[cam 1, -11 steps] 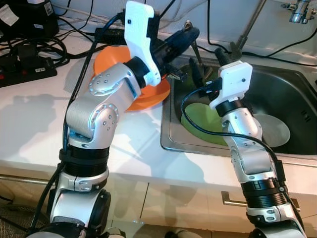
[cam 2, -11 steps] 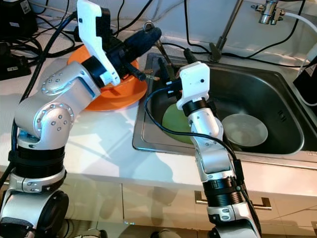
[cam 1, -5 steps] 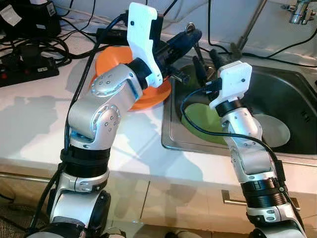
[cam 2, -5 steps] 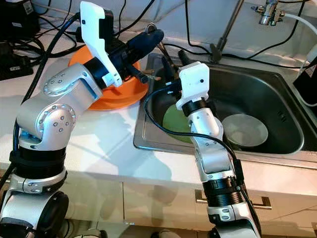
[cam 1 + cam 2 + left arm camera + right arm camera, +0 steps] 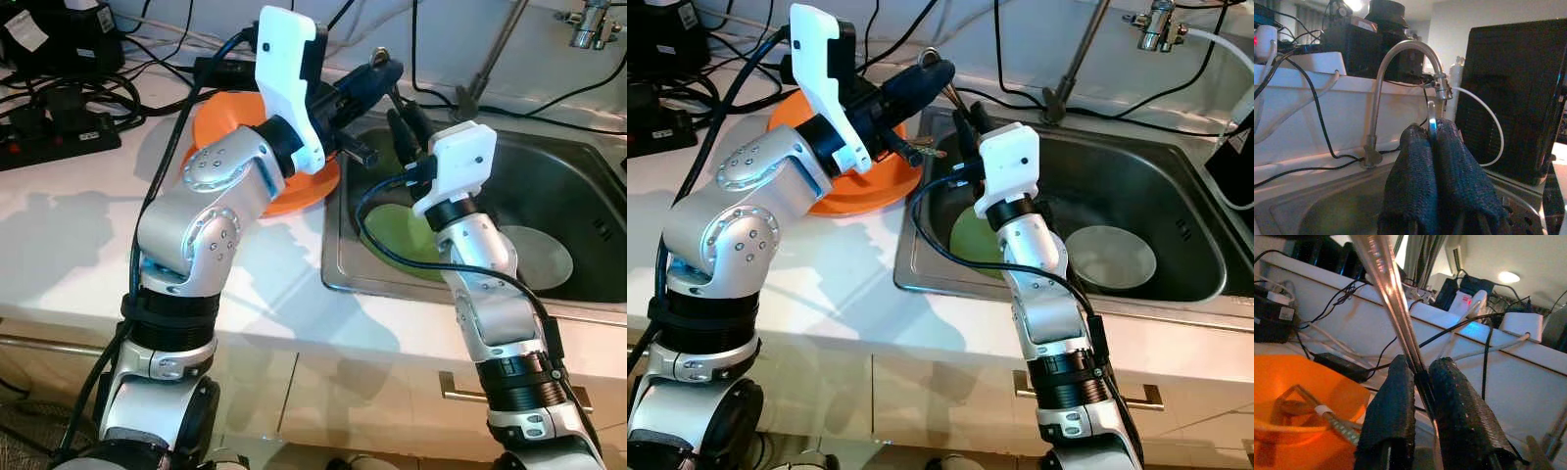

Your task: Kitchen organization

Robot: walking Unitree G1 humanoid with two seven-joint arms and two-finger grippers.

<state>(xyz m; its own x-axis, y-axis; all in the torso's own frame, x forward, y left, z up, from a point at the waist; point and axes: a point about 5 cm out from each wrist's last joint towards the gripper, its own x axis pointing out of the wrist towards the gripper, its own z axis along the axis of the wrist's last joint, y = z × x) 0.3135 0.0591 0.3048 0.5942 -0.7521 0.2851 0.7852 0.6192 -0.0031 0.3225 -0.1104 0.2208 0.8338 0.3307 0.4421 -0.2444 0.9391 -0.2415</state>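
Note:
A long metal utensil with a ring at its end hangs tilted over the sink's left edge. My left gripper is shut on its upper part; the metal strip shows pinched between the dark pads. My right gripper reaches up from the sink side and is shut on the same handle lower down. An orange bowl sits on the white counter behind my left arm, and another utensil lies in it.
A green plate and a pale bowl lie in the steel sink. The faucet rises at the back. A power strip and cables crowd the counter's far left.
My right gripper's fingers, spread apart earlier, have come together on the utensil's handle. My left arm has drifted slightly right with the utensil.

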